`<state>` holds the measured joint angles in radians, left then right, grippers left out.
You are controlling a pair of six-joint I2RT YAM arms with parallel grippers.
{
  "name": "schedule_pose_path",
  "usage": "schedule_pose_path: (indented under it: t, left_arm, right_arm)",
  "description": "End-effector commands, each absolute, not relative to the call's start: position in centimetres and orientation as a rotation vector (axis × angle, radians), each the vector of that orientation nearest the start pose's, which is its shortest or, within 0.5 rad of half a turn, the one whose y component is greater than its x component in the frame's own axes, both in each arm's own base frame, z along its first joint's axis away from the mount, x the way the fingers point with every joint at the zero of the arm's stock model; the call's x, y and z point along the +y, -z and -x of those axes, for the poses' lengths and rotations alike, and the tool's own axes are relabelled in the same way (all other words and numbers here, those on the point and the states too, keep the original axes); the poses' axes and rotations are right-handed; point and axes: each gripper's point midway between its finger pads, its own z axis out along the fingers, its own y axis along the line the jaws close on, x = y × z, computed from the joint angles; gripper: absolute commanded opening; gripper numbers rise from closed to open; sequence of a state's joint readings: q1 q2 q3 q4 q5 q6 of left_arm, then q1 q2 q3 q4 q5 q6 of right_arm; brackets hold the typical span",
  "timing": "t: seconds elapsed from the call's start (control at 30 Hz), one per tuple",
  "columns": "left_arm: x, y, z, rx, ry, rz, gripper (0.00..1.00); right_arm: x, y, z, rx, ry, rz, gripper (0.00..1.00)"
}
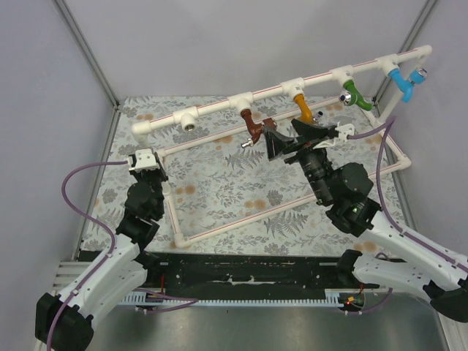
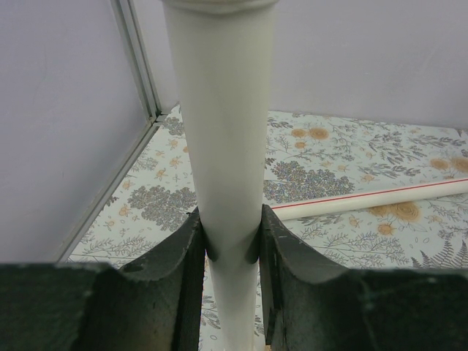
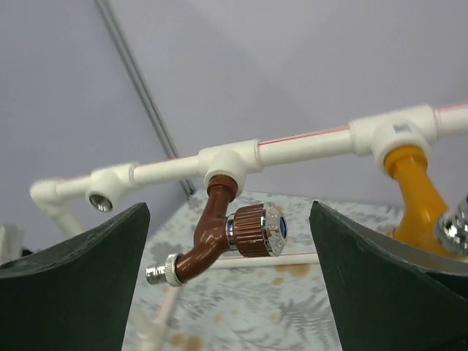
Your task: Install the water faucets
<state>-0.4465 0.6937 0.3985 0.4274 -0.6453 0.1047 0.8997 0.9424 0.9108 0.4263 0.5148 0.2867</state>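
Observation:
The reddish-brown faucet (image 1: 253,130) hangs from a tee of the raised white pipe (image 1: 219,105); in the right wrist view it (image 3: 219,238) sits between the jaws, which do not touch it. The orange-yellow faucet (image 1: 302,106) hangs from the tee to its right and also shows in the right wrist view (image 3: 413,190). My right gripper (image 1: 301,135) is open just in front of the two faucets. My left gripper (image 1: 146,162) is shut on a white upright pipe of the frame (image 2: 225,146) at the left end.
A green tap (image 1: 354,93) and a light blue tap (image 1: 404,82) hang further right on the same pipe. An open tee socket (image 1: 190,121) faces forward at the left. The frame's lower pipes (image 1: 241,219) lie on the floral mat. Metal cage posts stand at the corners.

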Motion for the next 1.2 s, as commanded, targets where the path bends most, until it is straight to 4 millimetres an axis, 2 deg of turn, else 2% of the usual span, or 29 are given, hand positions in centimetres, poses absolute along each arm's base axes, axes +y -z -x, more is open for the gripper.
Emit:
schedule_pose_path:
  t: [0.0, 0.07, 0.17, 0.37, 0.53, 0.63, 0.73, 0.83, 0.87, 1.0, 1.1, 1.17]
  left_arm:
    - [-3.4, -25.1, -30.6, 1.474, -0.184, 0.048, 0.02]
    - [-3.4, -25.2, -30.5, 1.471, -0.184, 0.05, 0.02]
    - [-3.5, -25.2, -30.6, 1.474, -0.183, 0.047, 0.02]
    - [-3.4, -25.2, -30.5, 1.47, -0.185, 0.05, 0.02]
    - [-3.4, -25.2, -30.5, 1.472, -0.184, 0.051, 0.02]
    - [-3.4, -25.2, -30.5, 1.473, -0.181, 0.053, 0.02]
    - [-3.5, -25.2, -30.5, 1.471, -0.176, 0.054, 0.02]
    - [-3.5, -25.2, -30.5, 1.471, -0.176, 0.054, 0.02]
    - [-3.5, -25.2, -30.5, 1.471, -0.173, 0.056, 0.02]
    - [-3.6, -25.2, -30.5, 1.47, -0.165, 0.057, 0.02]
    - [-3.6, -25.1, -30.6, 1.473, -0.164, 0.06, 0.02]
    - [-3.6, -25.1, -30.6, 1.473, -0.161, 0.06, 0.02]
  right_arm:
    - [24.4, -45.0, -24.0, 1.064, -0.375, 0.633, 0.98]
    - [25.2, -44.2, -23.4, 1.002, -0.247, 0.842, 0.98]
    - [25.8, -42.6, -23.7, 0.928, -0.061, 1.047, 0.98]
    - [26.8, -41.6, -25.2, 0.828, 0.168, 1.189, 0.98]
    - [27.1, -41.2, -27.8, 0.809, 0.343, 1.153, 0.96]
    - [27.2, -40.6, -29.9, 0.815, 0.48, 1.104, 0.91]
    - [27.4, -40.6, -31.4, 0.86, 0.504, 1.017, 0.81]
    - [27.5, -40.6, -32.5, 0.921, 0.473, 0.898, 0.63]
    - [27.5, -40.6, -32.7, 0.947, 0.425, 0.838, 0.59]
    - [27.8, -39.5, -33.6, 1.139, 0.144, 0.538, 0.35]
    - [26.9, -39.3, -33.4, 1.258, -0.19, 0.148, 0.2]
    - [26.3, -39.4, -32.9, 1.286, -0.461, -0.169, 0.14]
